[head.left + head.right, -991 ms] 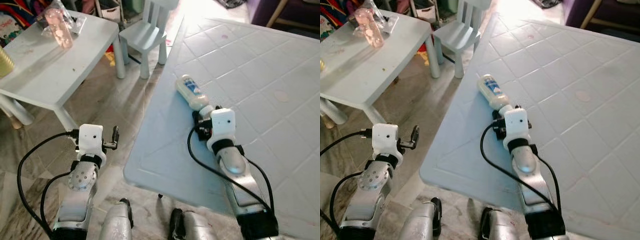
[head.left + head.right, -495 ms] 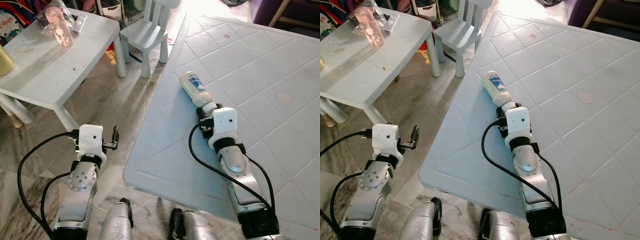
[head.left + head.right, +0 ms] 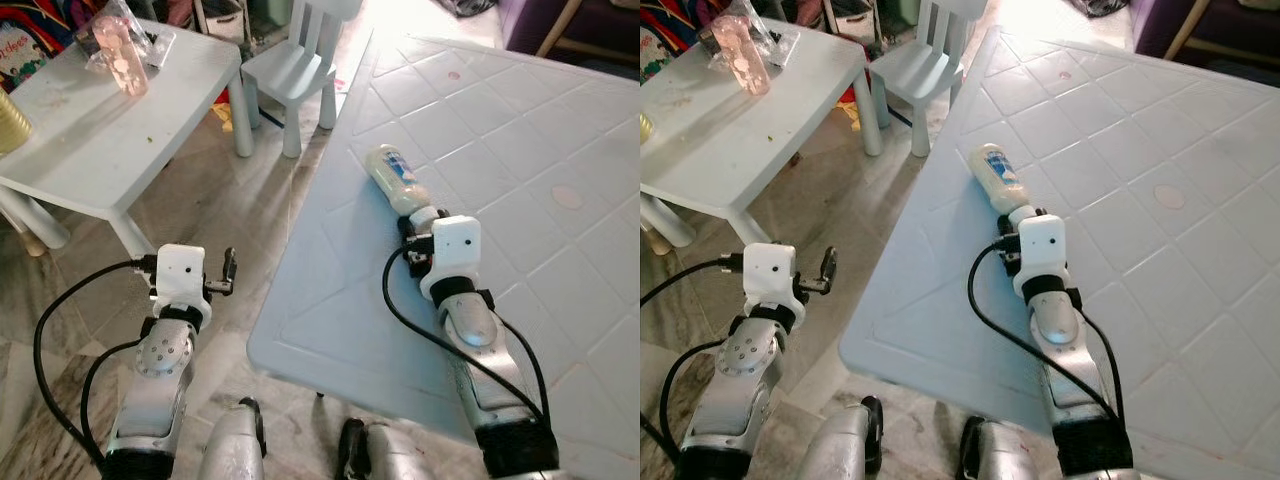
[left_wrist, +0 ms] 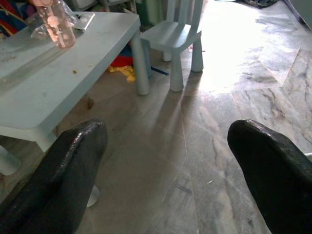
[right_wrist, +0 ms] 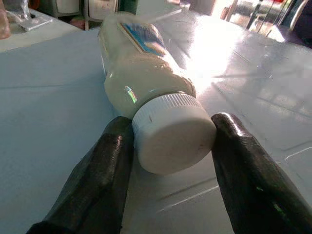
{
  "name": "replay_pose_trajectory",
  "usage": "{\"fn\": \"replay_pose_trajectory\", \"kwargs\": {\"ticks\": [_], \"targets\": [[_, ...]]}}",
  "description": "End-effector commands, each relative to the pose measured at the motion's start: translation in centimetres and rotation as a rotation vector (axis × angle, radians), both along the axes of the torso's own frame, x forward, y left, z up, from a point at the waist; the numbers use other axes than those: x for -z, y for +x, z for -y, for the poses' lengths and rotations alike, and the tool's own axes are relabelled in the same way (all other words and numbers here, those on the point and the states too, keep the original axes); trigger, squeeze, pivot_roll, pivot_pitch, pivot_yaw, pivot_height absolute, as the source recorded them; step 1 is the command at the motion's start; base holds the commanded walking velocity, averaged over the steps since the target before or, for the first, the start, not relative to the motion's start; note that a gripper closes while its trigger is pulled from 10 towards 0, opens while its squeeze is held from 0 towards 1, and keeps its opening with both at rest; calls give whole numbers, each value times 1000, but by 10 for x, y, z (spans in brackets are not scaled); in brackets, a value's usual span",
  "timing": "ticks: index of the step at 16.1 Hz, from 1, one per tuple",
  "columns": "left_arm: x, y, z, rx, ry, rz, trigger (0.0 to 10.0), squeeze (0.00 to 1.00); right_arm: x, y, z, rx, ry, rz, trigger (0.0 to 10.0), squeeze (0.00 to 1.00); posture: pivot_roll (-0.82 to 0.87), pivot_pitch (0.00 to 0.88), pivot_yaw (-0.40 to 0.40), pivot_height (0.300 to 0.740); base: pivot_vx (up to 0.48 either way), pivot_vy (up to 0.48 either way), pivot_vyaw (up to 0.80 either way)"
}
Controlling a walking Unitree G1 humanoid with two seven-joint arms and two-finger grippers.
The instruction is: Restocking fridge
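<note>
**Right fingers bracket the bottle cap on the big table**

Your right gripper was down on the large pale-blue table, and there it was: the white sauce bottle lay on its side with its white cap sitting squarely between your two black fingers. One pad pressed against the cap's ribbed edge; the other sat right at the far side, though whether it actually touched you could not tell from the wrist camera. The bottle's body stretched away beyond the fingertips, blue label facing up.

Your left gripper hung off the table's edge, over the marbled floor, fingers spread wide with nothing between them. Ahead of those fingers stood the small white table, carrying a pink bottle, and further past it the little pale-blue chair.
</note>
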State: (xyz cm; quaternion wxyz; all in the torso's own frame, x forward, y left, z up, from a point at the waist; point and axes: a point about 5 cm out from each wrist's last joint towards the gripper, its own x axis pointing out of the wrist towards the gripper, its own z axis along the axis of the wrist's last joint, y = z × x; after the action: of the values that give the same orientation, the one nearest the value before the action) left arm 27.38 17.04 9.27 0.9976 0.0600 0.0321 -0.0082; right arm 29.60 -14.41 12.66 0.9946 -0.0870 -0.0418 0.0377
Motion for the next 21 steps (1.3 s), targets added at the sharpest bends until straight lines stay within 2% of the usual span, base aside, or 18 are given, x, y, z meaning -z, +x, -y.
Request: {"fn": "replay_pose_trajectory", "kwargs": {"ticks": [1, 5, 8, 9, 10, 14, 15, 17, 18, 20, 21], "targets": [[5, -2, -1, -13, 2, -15, 10000, 0, -22, -4, 1, -5, -50, 102, 0, 0, 101, 153, -43, 740, 0, 0, 0], [4, 0, 0, -14, -1, -6, 10000, 0, -47, -9, -1, -46, -153, 222, 0, 0, 88, 148, -40, 740, 0, 0, 0], [-5, 9, 2, -14, 1, 41, 10000, 0, -70, -8, -8, -113, -197, 306, 0, 0, 77, 133, -39, 740, 0, 0, 0], [-14, 17, 3, -18, 5, 77, 10000, 0, -77, -7, -14, -160, -193, 312, 0, 0, 72, 118, -41, 740, 0, 0, 0], [-23, 21, 2, -27, 12, 119, 10000, 0, -75, -7, -17, -192, -142, 274, 0, 0, 71, 112, -42, 740, 0, 0, 0], [-50, 32, -8, -83, 41, 243, 10000, 0, -67, -16, -32, -378, -99, 200, 0, 0, 71, 105, -47, 740, 0, 0, 0], [-68, 36, -21, -150, 69, 322, 10000, 0, -65, -18, -35, -431, -74, 167, 0, 0, 69, 103, -47, 740, 0, 0, 0], [-97, 46, -46, -280, 101, 419, 10000, 0, -61, -23, -39, -509, -85, 131, 0, 0, 69, 95, -51, 740, 0, 0, 0], [-102, 48, -48, -288, 101, 433, 10000, 0, -61, -23, -40, -520, -86, 127, 0, 0, 69, 95, -51, 740, 0, 0, 0], [-120, 57, -37, -199, 60, 479, 10000, 0, -58, -27, -45, -583, -77, 106, 0, 0, 69, 95, -51, 740, 0, 0, 0], [-123, 59, -12, -53, 27, 479, 10000, 0, -59, -30, -52, -641, -61, 96, 0, 0, 70, 93, -44, 740, 0, 0, 0]]}}
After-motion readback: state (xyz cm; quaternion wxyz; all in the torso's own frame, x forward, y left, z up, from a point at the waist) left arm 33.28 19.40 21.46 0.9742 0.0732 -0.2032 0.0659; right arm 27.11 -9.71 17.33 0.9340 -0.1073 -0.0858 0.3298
